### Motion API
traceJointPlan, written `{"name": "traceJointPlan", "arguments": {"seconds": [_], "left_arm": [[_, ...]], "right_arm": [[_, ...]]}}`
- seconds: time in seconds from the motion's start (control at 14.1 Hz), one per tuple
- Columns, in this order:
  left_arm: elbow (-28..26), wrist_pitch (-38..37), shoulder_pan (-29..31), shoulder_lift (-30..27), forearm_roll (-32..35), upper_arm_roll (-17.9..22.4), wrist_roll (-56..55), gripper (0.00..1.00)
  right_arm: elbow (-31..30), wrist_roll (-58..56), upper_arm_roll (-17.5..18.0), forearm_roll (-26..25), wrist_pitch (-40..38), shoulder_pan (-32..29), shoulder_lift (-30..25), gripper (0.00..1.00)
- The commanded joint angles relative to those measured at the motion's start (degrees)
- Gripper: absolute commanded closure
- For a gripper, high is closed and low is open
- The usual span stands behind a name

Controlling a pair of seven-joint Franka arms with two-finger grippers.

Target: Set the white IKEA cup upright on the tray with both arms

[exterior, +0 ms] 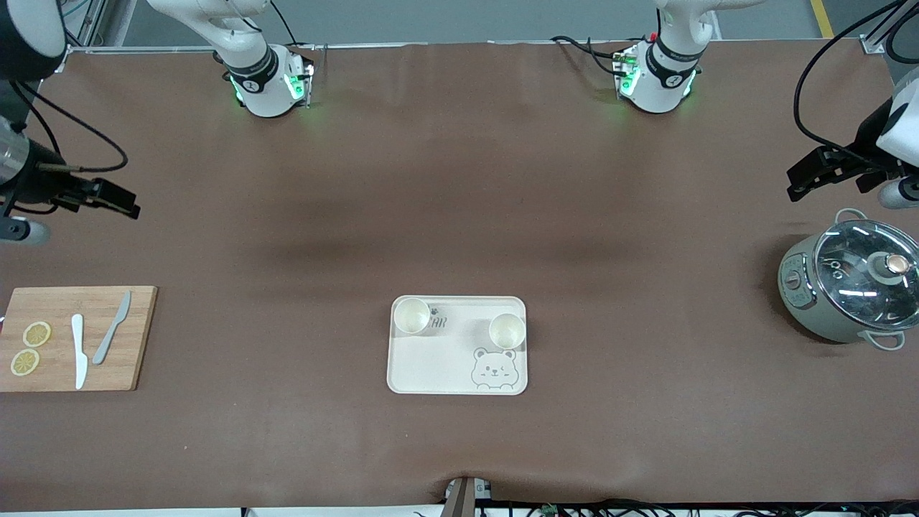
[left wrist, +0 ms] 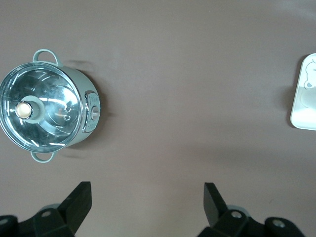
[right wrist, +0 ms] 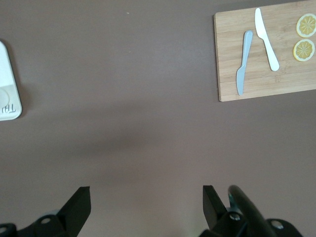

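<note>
A brown table [exterior: 459, 179] fills the view, and the tray [exterior: 438, 366] sits in the middle of it, in the part near the front camera. The tray is cream-white with a bear face drawn on it. Two white cups stand upright on the tray, along its edge farthest from the front camera. One cup [exterior: 412, 315] is in the corner toward the right arm's end of the table, partly covering the grey letters. The other cup [exterior: 507, 330] is by the edge toward the left arm's end, just above the bear. The left end effector [left wrist: 145, 202] hangs in the air over bare table, near a pot with a glass lid [exterior: 854, 287], with its fingers wide apart and nothing in them. The right end effector [right wrist: 145, 202] hangs over bare table too, near a wooden cutting board [exterior: 136, 337], with its fingers also wide apart and holding nothing. Both arms are well away from the tray. On the board lie a white knife [exterior: 78, 350], a grey knife [exterior: 112, 327] and two lemon slices [exterior: 30, 348].
</note>
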Motion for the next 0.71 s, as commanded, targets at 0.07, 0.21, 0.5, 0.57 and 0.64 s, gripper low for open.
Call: {"name": "traceJointPlan", "arguments": {"seconds": [0.07, 0.21, 0.5, 0.57, 0.64], "left_arm": [[0.6, 0.0, 0.3, -0.2, 0.7, -0.3, 0.9, 0.00], [0.5, -0.1, 0.4, -0.2, 0.7, -0.3, 1.0, 0.00], [0.6, -0.3, 0.7, -0.7, -0.2, -0.2, 0.9, 0.00], [0.7, -0.7, 0.7, -0.8, -0.1, -0.1, 0.8, 0.00], [0.7, -0.9, 0.8, -0.8, -0.1, 0.1, 0.8, 0.00]], "right_arm": [[4.4, -0.4, 0.1, 1.6, -4.5, 0.3, -0.7, 0.00], [5.0, -0.5, 0.0, 2.8, -4.4, 0.2, -0.4, 0.00], [6.3, -0.7, -0.1, 2.7, -4.1, 0.4, 0.6, 0.00], [6.6, -1.2, -0.1, 2.8, -4.0, 0.2, 0.9, 0.00], [6.6, -2.6, -0.1, 2.6, -3.9, 0.3, 1.4, 0.00]]}}
